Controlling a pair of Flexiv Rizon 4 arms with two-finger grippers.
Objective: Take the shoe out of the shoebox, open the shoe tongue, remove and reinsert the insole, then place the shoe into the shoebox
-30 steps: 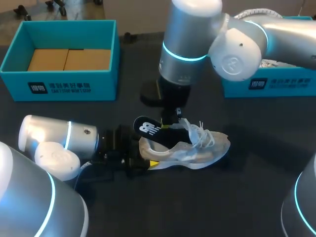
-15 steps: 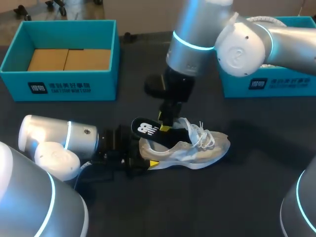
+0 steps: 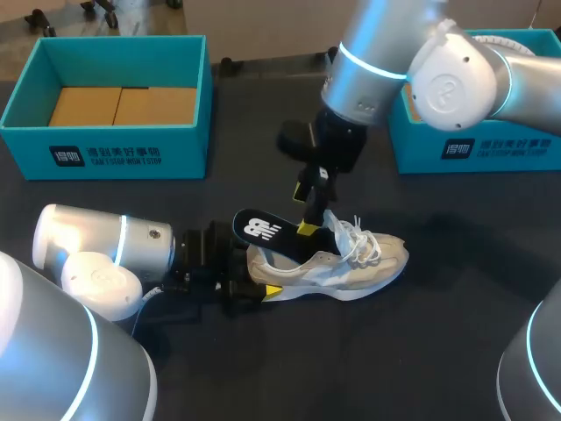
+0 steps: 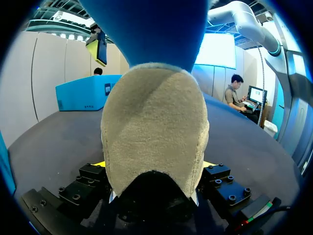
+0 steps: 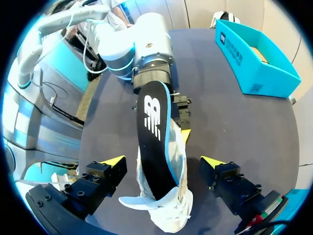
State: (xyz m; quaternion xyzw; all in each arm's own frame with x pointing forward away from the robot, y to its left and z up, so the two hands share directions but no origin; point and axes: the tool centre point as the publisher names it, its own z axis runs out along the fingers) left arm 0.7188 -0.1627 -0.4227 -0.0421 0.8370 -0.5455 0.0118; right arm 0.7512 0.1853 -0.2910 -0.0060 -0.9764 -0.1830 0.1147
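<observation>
1. A dark table (image 3: 456, 333) carries a white shoe (image 3: 351, 267), its heel clamped between the left gripper's (image 3: 263, 288) fingers.
2. A black insole (image 3: 263, 230) juts from the shoe; the right gripper (image 5: 163, 164) hangs above, fingers spread wide.
3. At the far left, a teal shoebox (image 3: 131, 153) holds brown cardboard (image 3: 123, 105).

- The front of the black foam insole with a blue edge (image 3: 261, 230) is hidden inside the pale grey mesh sneaker (image 3: 368, 267).
- The sneaker's heel covers all but 2 yellow slivers of the left gripper's fingertips clamping it.
- Beyond the sneaker's toe, the teal cardboard shoebox (image 3: 421, 156) is cut off and partly hidden by the right arm (image 3: 456, 74).
</observation>
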